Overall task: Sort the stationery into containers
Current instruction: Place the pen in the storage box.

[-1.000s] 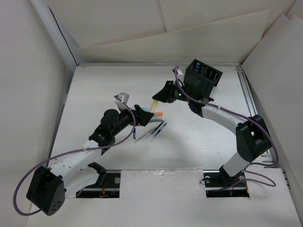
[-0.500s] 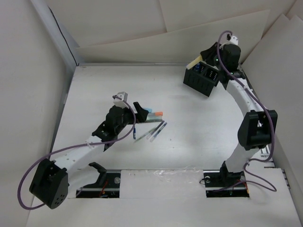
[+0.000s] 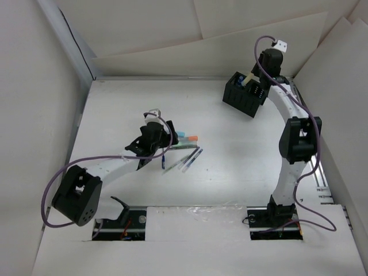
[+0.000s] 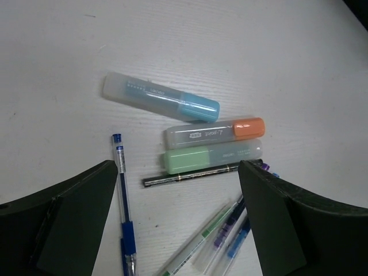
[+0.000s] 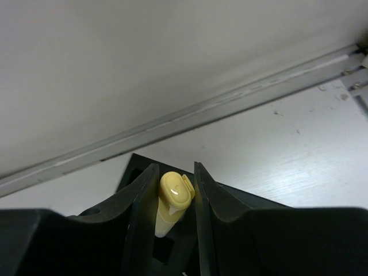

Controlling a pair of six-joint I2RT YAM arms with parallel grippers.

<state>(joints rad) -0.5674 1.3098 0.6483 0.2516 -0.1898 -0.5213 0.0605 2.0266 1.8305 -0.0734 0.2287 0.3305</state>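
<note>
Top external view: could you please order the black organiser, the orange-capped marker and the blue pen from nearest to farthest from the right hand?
1. Black organiser, far right, under the right hand gripping the yellow marker.
2. Orange-capped marker, mid-table.
3. Blue pen, beside the left arm.

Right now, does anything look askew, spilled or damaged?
Nothing looks damaged or spilled. The black organiser sits skewed to the edges of the table. The loose pens lie in an untidy cluster, simply not yet sorted.
</note>
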